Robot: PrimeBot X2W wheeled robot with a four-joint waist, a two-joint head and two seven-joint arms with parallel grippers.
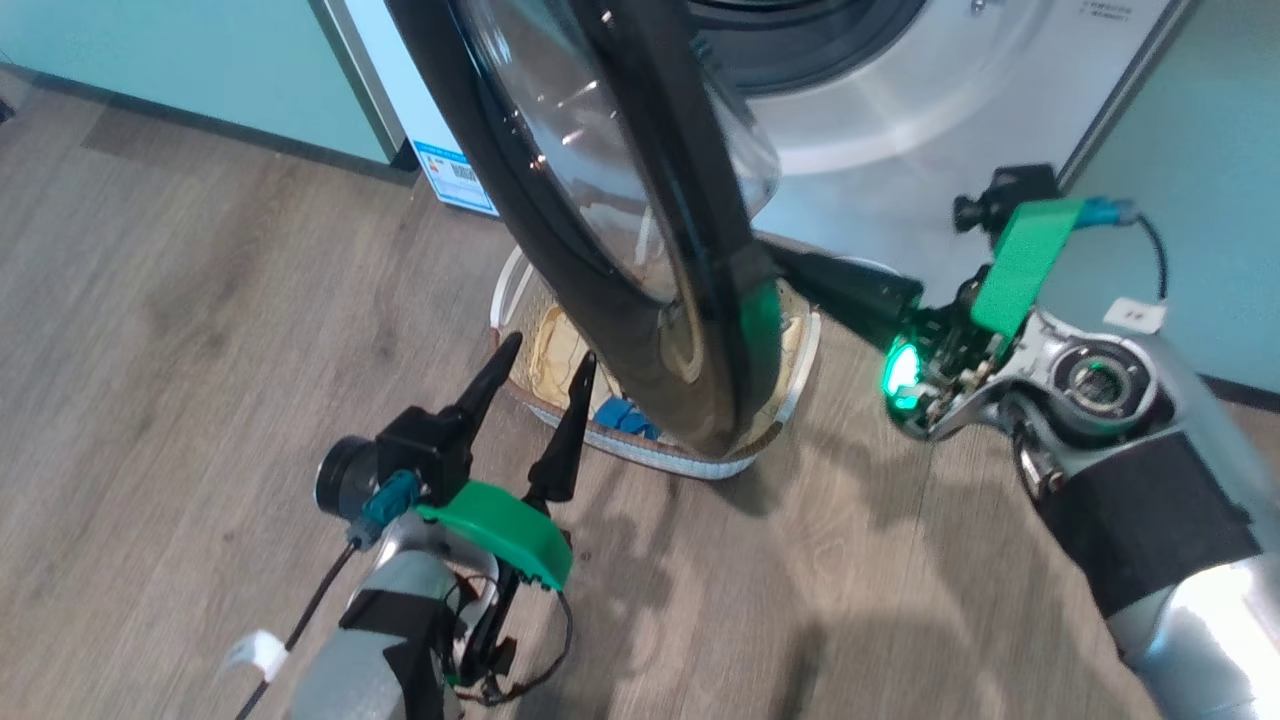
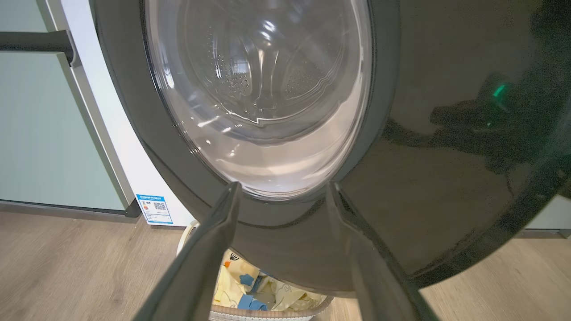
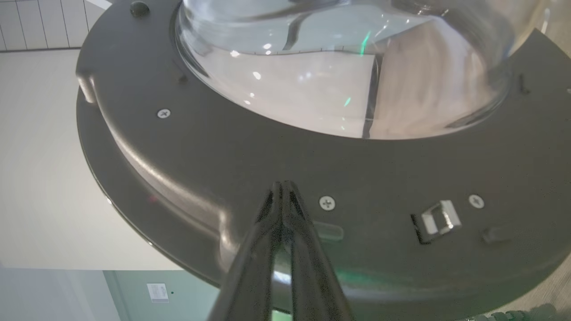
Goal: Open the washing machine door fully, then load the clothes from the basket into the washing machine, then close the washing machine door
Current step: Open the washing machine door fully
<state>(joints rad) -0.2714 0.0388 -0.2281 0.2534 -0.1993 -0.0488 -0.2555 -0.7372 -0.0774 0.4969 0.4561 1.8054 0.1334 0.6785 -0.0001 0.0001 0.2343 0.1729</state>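
OK, washing machine door [image 1: 680, 200] stands swung out from the washing machine [image 1: 900, 120], edge-on in head view, its lower rim over the basket [image 1: 700, 465] on the floor. Clothes [image 1: 620, 415] lie in the basket (yellow w/ blue bits). Right gripper [image 1: 790, 262]: jaws fully closed, nothing between them, tips at the door's inner rim, seemingly touching. Left gripper [image 1: 550, 355]: jaws spread wide, empty, just in front of the door's outer face.
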